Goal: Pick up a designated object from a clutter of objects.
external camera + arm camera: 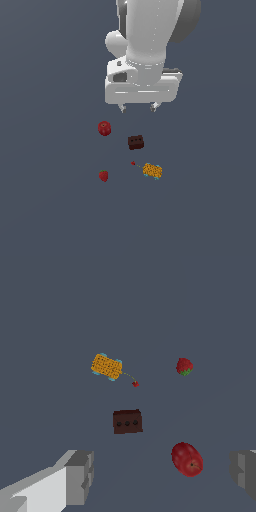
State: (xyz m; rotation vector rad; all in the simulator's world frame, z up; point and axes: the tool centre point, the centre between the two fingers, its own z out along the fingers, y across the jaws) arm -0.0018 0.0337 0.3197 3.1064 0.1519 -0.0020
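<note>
The designated object, a lumpy orange-yellow speckled thing [152,171] with cyan flecks and a thin stem to a tiny red tip, lies on the grey floor; it also shows in the wrist view [106,366]. The rest of the clutter lies around it: a dark brown block [135,142] [127,421], a red apple-like ball [104,128] [187,459] and a small red strawberry [103,175] [184,366]. My gripper [137,107] [162,476] hangs open and empty above the floor, behind the block and the ball, touching nothing.
The flat dark grey floor [50,200] stretches out on all sides of the four items. The white arm [145,40] rises out of the exterior view's top.
</note>
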